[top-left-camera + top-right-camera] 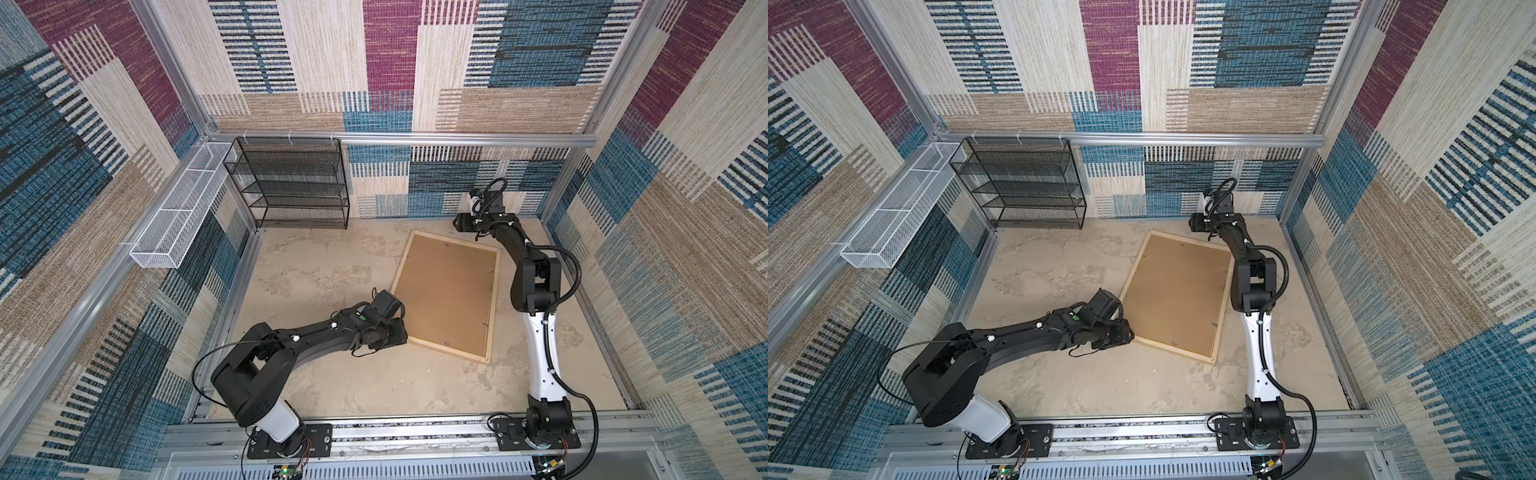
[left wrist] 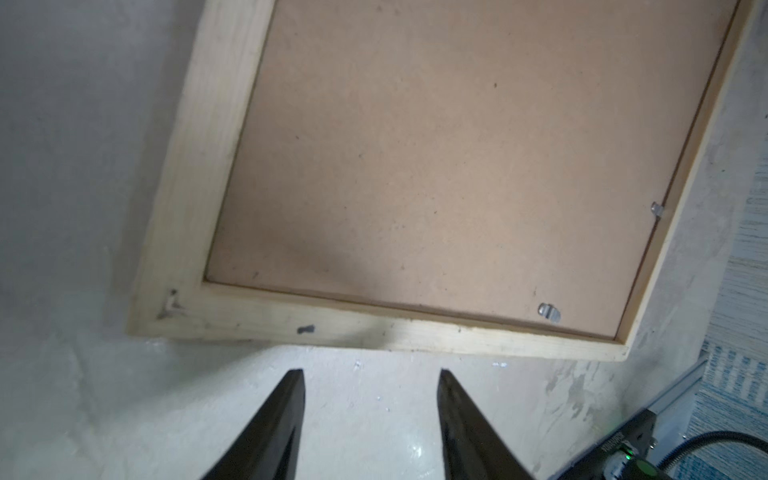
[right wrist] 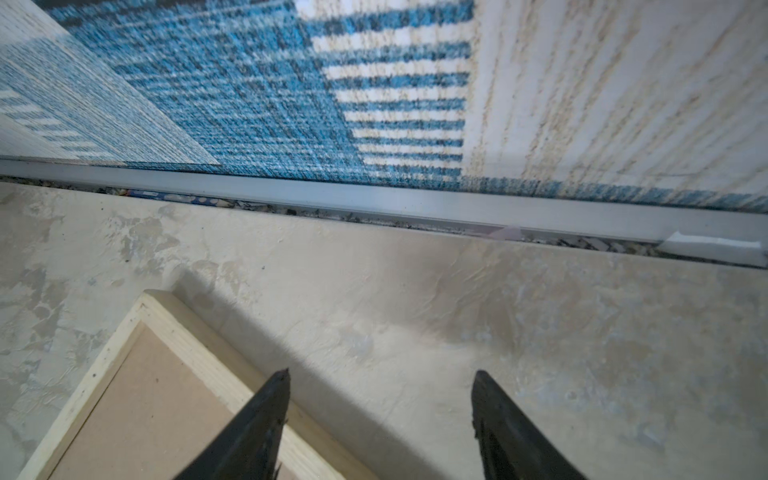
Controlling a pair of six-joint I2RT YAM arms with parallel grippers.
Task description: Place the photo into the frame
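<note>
The frame (image 1: 449, 351) (image 1: 1173, 350) of pale wood lies flat, back side up, right of the table's middle. A brown backing board (image 1: 449, 291) (image 2: 436, 166) fills it, with small metal tabs (image 2: 548, 311) at its rim. The photo is hidden. My left gripper (image 1: 402, 332) (image 2: 371, 372) is open and empty, its tips just short of the frame's (image 2: 374, 328) near left edge. My right gripper (image 1: 458, 223) (image 3: 380, 372) hangs open and empty at the frame's (image 3: 208, 357) far edge, one finger above the wood strip, the other above bare table.
A black mesh shelf (image 1: 291, 183) stands at the back left against the wall. A white wire basket (image 1: 183, 208) hangs on the left wall. An aluminium rail (image 3: 374, 199) and the patterned back wall lie close beyond the right gripper.
</note>
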